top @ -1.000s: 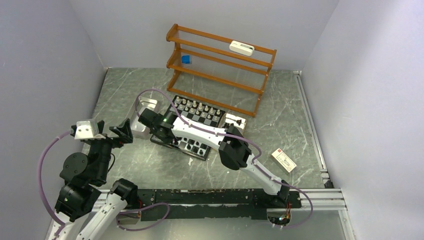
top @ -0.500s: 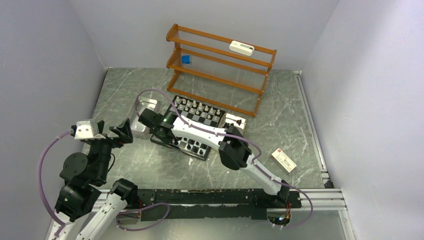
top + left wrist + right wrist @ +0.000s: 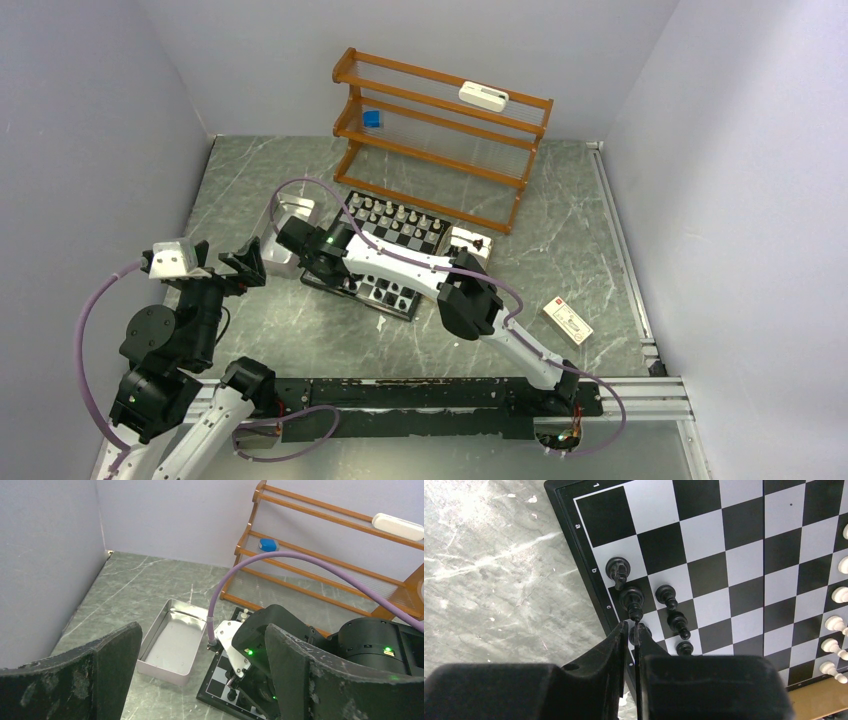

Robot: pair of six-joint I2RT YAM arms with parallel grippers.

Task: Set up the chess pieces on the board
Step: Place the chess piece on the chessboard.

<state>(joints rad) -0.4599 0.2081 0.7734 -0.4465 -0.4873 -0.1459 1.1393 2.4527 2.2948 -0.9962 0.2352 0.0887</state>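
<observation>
The board (image 3: 734,555) lies flat, and its near-left corner also shows in the left wrist view (image 3: 220,675). Several black chess pieces (image 3: 633,599) stand along its edge rows, and white chess pieces (image 3: 836,625) line the far side. My right gripper (image 3: 633,626) hangs over that black row, jaws shut to a thin slit. One black piece (image 3: 642,631) sits right under the tips; I cannot tell whether it is pinched. In the top view the right gripper (image 3: 322,268) covers the board's left end (image 3: 410,240). My left gripper (image 3: 200,680) is wide open, holding nothing, raised left of the board.
A shiny metal tray (image 3: 172,640) sits just left of the board. A wooden shelf rack (image 3: 440,130) stands behind it with a blue item (image 3: 372,118) and a white item (image 3: 484,96). A tan box (image 3: 470,243) is at the board's right, a small white box (image 3: 567,320) farther right.
</observation>
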